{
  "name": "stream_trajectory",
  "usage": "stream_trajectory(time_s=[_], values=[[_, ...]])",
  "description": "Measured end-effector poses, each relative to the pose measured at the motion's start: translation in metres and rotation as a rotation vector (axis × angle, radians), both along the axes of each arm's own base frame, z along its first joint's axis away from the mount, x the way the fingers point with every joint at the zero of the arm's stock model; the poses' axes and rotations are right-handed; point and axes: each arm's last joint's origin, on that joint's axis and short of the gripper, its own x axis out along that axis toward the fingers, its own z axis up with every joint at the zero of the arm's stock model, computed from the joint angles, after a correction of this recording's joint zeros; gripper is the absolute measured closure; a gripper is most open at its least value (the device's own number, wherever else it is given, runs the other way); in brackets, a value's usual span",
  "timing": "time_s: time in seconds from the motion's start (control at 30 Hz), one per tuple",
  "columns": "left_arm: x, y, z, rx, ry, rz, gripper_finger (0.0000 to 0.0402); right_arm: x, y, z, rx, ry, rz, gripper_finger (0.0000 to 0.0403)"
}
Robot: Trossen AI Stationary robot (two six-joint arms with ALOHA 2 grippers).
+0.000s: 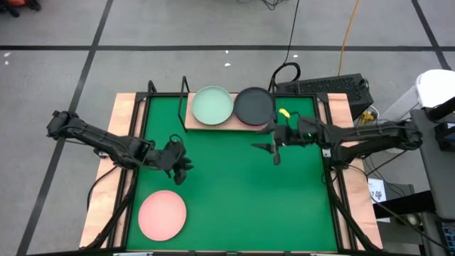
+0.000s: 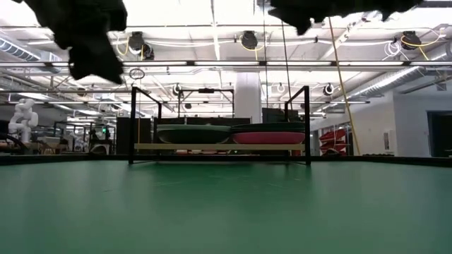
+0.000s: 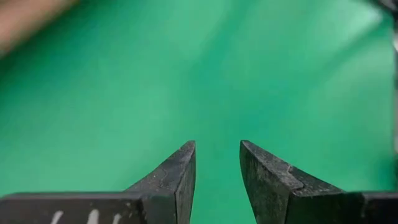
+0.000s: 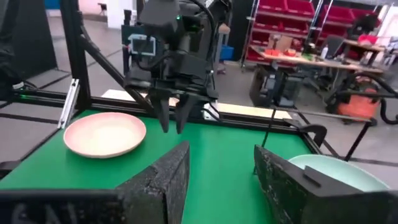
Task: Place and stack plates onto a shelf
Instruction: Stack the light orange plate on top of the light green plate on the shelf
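A pale pink plate (image 1: pixel 162 214) lies flat on the green mat near its near-left corner, also in the right wrist view (image 4: pixel 104 134). The shelf (image 1: pixel 190 122) stands at the mat's far edge, a wood board (image 2: pixel 219 147) on a black frame. It bears a mint green plate (image 1: pixel 212 105) on the left. On the right a black plate (image 1: pixel 254 105) lies on a pink one (image 2: pixel 268 137). My left gripper (image 1: pixel 179 171) hovers open above the mat, far-right of the pale pink plate. My right gripper (image 1: pixel 270 149) is open, in the air just near of the shelf's right half.
The green mat (image 1: pixel 234 192) fills the table inside a wood edging (image 1: pixel 125 114). A keyboard (image 1: pixel 330 87) and cables lie beyond the far right corner. Bare mat lies between the two grippers and along the near edge to the right.
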Motion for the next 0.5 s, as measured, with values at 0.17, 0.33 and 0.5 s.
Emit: stream_trajectory(time_s=[0.17, 0.33, 0.5], values=[[-0.01, -0.001, -0.011, -0.197, 0.208, -0.051, 0.0273, -0.016, 0.013, -0.028, -0.011, -0.01, -0.034, 0.0243], [-0.019, 0.0, -0.019, -0.284, 0.372, -0.062, 0.0273, -0.021, 0.018, -0.04, -0.013, -0.005, -0.02, 0.0243], [-0.02, -0.002, -0.022, -0.281, 0.423, -0.176, 0.0273, -0.021, 0.019, -0.041, -0.046, -0.008, -0.012, 0.0243]])
